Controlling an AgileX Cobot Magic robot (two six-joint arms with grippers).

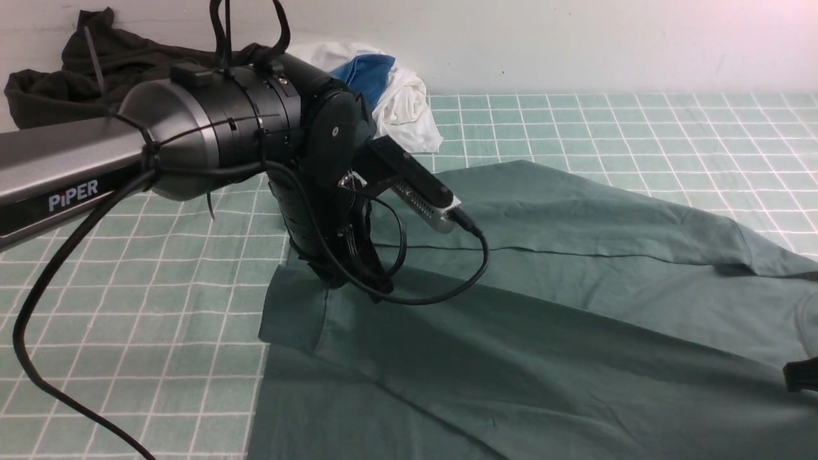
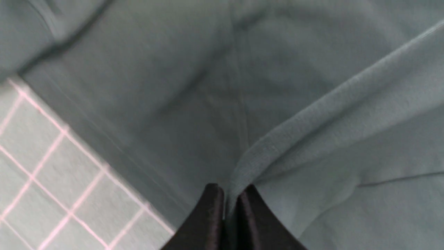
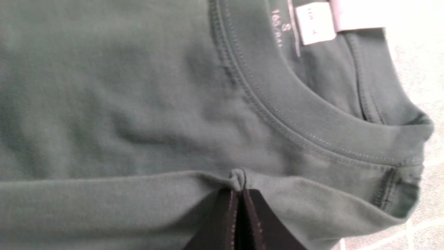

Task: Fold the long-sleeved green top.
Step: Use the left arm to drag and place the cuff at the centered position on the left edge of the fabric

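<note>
- A dark garment (image 1: 57,76) lies bunched against the wall (image 1: 575,45) at ten o'clock in the front view, behind the left arm (image 1: 211,121).
- The left arm reaches in from nine o'clock over the checked mat (image 1: 128,332) and bends downward near the middle of the view. A black cable (image 1: 38,306) loops from it toward seven o'clock.
- The left gripper (image 1: 378,289) points down onto the green long-sleeved top (image 1: 543,332), at the garment's far-left part. In the left wrist view its two fingers (image 2: 211,215) are pressed together, with a raised ridge of the green cloth pinched between them.
- A white and blue cloth (image 1: 399,96) is heaped at twelve o'clock by the wall, just behind the arm's wrist and apart from the green top.
- The green long-sleeved top lies spread on the mat from the centre out to three o'clock and down to six o'clock, running past the lower and right edges. A long fold crosses it from the centre toward four o'clock.
- The right gripper (image 3: 239,192) is closed, nipping a small pucker of the green top just beside the round neckband (image 3: 312,118). A white label (image 3: 314,24) sits inside the neck. In the front view only a black tip shows at the four o'clock edge, over the top.
</note>
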